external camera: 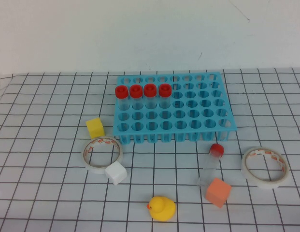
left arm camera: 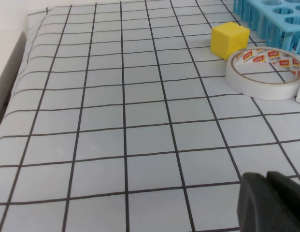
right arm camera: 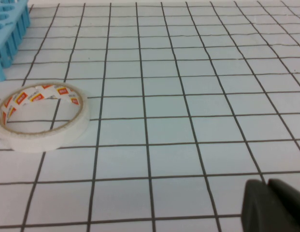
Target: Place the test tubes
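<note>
Though loose, not racked: test tube (external camera: 210, 166) flat on desk (external camera: 43, 193) just in front of rack (external camera: 188, 130), toward its right end, red cap (external camera: 216, 149) nearest rack, bottom end touching orange cube (external camera: 218, 192). Likely light, rigid, slick-walled, apt to roll; brittle if glass. Best pinched across clear barrel just below cap, clear of cube. Four capped tubes (external camera: 143, 92) upright in rack's left part. Left claw (left arm camera: 266, 178) pressed together, empty, low over desk off rack's front-left. Right claw (right arm camera: 267, 183) likewise pressed together, empty, off rack's front-right.
</note>
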Robot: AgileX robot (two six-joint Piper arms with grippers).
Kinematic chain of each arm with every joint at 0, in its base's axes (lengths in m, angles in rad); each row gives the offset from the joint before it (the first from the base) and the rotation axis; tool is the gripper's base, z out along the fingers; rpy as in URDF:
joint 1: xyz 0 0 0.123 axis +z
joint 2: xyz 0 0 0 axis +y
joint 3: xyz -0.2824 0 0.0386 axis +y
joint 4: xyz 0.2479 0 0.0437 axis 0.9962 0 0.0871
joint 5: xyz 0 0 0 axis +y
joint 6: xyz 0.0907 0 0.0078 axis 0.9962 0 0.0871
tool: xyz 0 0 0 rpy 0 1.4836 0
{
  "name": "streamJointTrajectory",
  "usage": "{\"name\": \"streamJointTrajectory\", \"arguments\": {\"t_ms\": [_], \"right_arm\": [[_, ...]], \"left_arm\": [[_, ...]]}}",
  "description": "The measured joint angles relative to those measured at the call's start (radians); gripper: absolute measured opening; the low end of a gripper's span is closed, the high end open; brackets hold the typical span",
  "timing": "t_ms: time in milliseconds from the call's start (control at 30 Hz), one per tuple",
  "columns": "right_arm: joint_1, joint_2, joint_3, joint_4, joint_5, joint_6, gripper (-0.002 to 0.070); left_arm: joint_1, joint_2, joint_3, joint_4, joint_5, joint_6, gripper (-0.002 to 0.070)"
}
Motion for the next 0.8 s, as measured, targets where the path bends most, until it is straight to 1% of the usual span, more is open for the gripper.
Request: {"name": "streamJointTrajectory", "arguments": {"t_ms": [367,500,600,667,800], "right_arm": [[0.000,0.000,0.000,0.000,0.000,0.000,-0.0001],[0.000,0.000,0.002,0.000,-0.024,0.000,-0.0001],[0.000,0.000,0.010,0.000,-0.115,0.000,-0.0001],[0.000,0.000,0.010,0.000,-0.229,0.000,-0.0001],[0.000,0.000,0.010,-0.002,-0.520,0.000,-0.0001]], "left_arm": [[0.000,0.000,0.000,0.009,0.000,0.014,-0.0001],[0.000,0.000,0.004,0.011,-0.026,0.014,-0.0001],[0.000,0.000,0.007,0.017,-0.088,0.014,-0.0001],[0.000,0.000,0.007,0.019,-0.173,0.014,-0.0001],[0.000,0.000,0.007,0.023,-0.448,0.010,-0.0001]]}}
